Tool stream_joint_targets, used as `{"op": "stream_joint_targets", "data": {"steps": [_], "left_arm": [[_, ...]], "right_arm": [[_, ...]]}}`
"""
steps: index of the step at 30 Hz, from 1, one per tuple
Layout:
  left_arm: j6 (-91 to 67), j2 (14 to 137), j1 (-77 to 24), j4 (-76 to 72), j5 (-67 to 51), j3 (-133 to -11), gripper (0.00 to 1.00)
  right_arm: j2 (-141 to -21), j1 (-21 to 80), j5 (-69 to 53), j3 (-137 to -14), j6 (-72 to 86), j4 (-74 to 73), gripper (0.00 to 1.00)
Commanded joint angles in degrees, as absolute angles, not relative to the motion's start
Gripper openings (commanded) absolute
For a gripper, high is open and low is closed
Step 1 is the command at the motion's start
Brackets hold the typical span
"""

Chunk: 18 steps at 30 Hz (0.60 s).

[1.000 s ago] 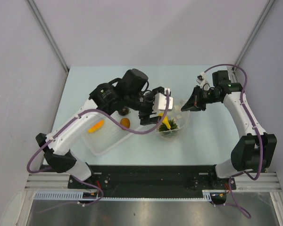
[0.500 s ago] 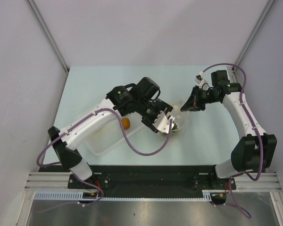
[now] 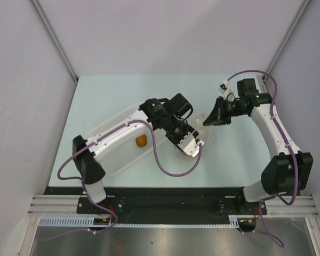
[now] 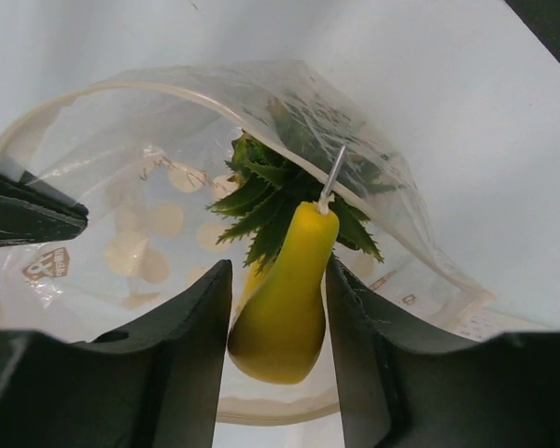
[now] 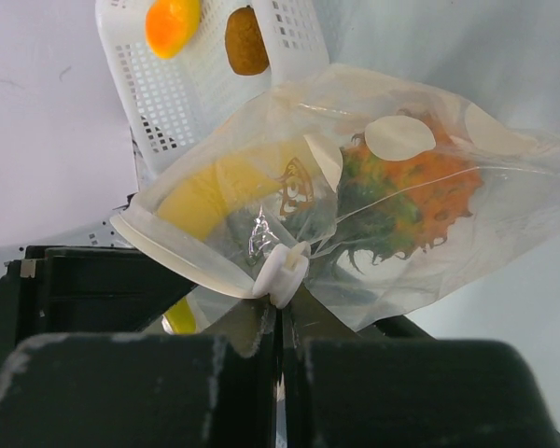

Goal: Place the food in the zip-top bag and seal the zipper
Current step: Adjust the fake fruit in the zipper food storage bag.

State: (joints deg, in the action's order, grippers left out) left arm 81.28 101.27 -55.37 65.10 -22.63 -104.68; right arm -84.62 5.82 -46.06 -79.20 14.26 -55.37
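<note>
While the right gripper (image 5: 280,325) pinches tight on the whitish zipper (image 5: 182,254) of the clear dotted plastic zip-top bag (image 5: 513,177), the left gripper (image 4: 278,273), half closed, clasps the yellow toy pear (image 4: 285,303) inside its mouth.

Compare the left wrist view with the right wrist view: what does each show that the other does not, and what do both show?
Only the left wrist view: the left gripper with its fingers on either side of the pear, at the open mouth of the zip-top bag.
Only the right wrist view: the white basket holding the orange piece and the brown fruit, the orange body of the pineapple, and the white slider on the zipper.
Both: the dotted bag, the pear and the pineapple's green leaves.
</note>
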Motion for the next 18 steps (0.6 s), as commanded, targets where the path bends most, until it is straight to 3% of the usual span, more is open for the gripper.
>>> {"op": "stream_joint_targets", "data": {"steps": [1,8,18], "left_arm": [[85.34,101.60,-55.72,70.83,-22.59,-109.50,0.44],[84.37,101.16,-55.72,75.14,-19.17,-118.02,0.14],[83.50,99.67,-55.81,66.19,-15.73,-116.98,0.02]], "right_arm": [[-83.32,6.06,-45.70,-81.65,13.18,-54.67,0.00],[-83.14,5.98,-45.70,-81.48,13.01,-54.84,0.00],[-83.94,6.06,-46.23,-81.74,13.27,-54.49,0.00]]}}
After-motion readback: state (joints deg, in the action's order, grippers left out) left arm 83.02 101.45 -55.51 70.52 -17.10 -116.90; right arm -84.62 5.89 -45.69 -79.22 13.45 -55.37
